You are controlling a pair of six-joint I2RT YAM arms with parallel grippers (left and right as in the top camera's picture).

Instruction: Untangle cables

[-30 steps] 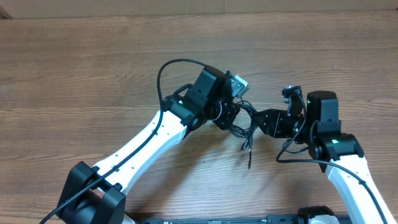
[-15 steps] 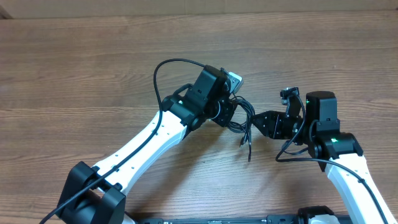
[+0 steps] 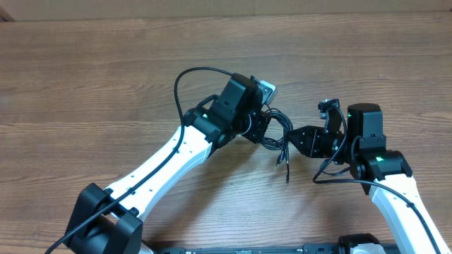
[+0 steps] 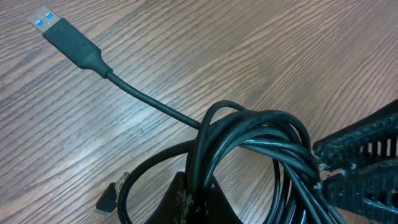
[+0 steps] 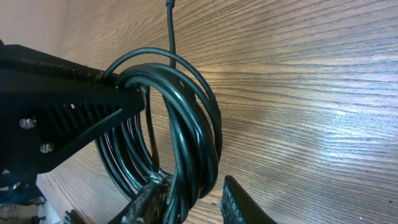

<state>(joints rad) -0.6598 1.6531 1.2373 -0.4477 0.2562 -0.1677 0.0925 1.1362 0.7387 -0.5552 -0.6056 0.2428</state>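
The cables (image 3: 277,135) are a coil of thin black cords held above the wooden table between both arms, with loose ends (image 3: 285,166) dangling below. My left gripper (image 3: 258,130) is shut on several strands of the coil (image 4: 249,140), pinched between its dark fingers (image 4: 186,202). One blue-tipped USB plug (image 4: 51,23) sticks out to the upper left, and a small plug (image 4: 107,200) hangs low. My right gripper (image 3: 294,138) straddles the other side of the coil (image 5: 186,124). Its jaws stand around the strands, with a gap left at the right finger (image 5: 245,205).
The wooden table (image 3: 106,77) stretches all around, with a pale wall strip (image 3: 212,7) along the far edge. The left arm's own thick black wire (image 3: 185,77) arches above its wrist. The left gripper's body (image 5: 50,124) fills the left side of the right wrist view.
The right gripper's jaws have narrowed around the coil. The left gripper shifted slightly on the level, and the dangling ends swung a little.
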